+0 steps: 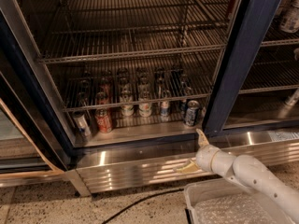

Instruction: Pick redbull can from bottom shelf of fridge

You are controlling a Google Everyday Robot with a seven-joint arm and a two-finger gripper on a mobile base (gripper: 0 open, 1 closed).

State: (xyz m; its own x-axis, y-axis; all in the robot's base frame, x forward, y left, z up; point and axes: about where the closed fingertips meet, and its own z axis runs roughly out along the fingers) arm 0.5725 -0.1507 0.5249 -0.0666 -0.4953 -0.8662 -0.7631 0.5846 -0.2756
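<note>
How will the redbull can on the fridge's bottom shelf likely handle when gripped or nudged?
The redbull can stands upright and slim on the bottom shelf, so a sideways nudge would probably tip it, then it may roll. Its smooth metal body looks rigid but perhaps slippery. The end effector sits just below, open.

Other drinks, a tray and a cable around the cooler

A red can (103,120) stands upright at the front left, with a silver can (82,124) just beside it on its left. A row of pale cans (136,108) stands to the right of the red one, and darker cans sit dim behind them. A white plastic tray (191,197) lies on the speckled floor (42,204) at lower right, with a black cable (140,200) running up to its left edge. The gripper (194,151) hangs just above the tray's far left corner, fingers spread apart.
</note>
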